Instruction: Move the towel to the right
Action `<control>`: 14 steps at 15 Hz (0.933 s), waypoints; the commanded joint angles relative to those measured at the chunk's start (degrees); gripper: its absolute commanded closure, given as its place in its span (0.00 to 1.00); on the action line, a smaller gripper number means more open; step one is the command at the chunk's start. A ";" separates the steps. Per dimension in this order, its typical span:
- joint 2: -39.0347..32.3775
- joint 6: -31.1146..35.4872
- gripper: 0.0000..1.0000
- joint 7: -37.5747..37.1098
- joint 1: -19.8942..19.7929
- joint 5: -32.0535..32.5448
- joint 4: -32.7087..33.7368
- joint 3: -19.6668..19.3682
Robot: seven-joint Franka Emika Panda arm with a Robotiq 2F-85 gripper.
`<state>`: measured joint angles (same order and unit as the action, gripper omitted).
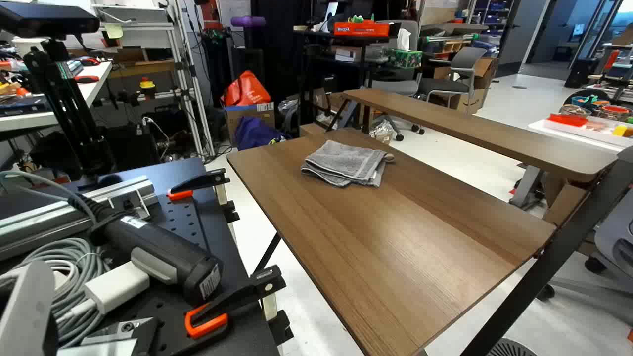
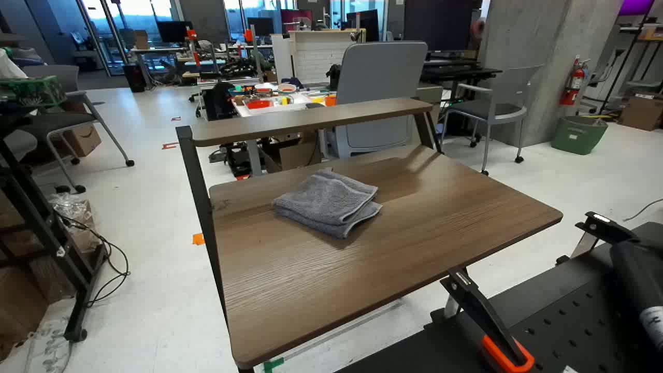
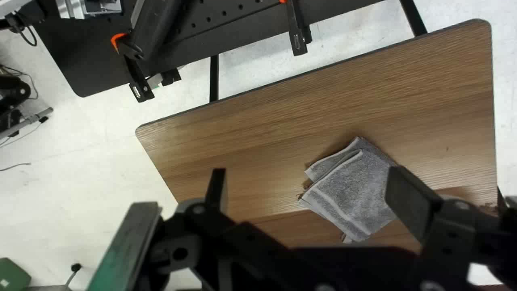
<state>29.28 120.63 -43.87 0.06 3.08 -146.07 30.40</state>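
Note:
The towel is a small grey folded cloth with pale edges. It lies flat and wrinkled on the brown wooden tabletop in both exterior views, towel [image 1: 346, 162] and towel [image 2: 329, 202]. In the wrist view the towel [image 3: 355, 192] is below my gripper, right of the middle, and its right side is partly behind the right finger. My gripper [image 3: 312, 190] is open, with its fingers wide apart and nothing between them. It appears well above the table and is not touching the towel. Neither exterior view shows the gripper.
The wooden table [image 1: 395, 247] has a raised shelf [image 2: 311, 122] along one long side and dark metal posts [image 1: 554, 257]. A black bench [image 1: 188, 227] with orange-handled clamps [image 1: 207, 321] stands beside the opposite long edge, across a narrow floor gap. Chairs stand beyond the shelf.

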 commanded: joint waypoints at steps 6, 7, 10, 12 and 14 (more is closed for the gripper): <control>-2.27 1.70 0.00 -3.58 1.94 3.11 0.25 -2.58; -2.94 4.01 0.00 -5.93 1.19 4.08 0.12 -2.31; -8.65 10.02 0.00 -9.92 0.09 6.91 1.41 -3.39; -13.78 14.92 0.00 -11.90 -0.53 8.41 2.93 -4.88; -18.60 18.99 0.00 -13.33 -0.84 9.91 4.76 -6.71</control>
<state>18.84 134.36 -54.49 -0.10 9.89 -145.31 26.23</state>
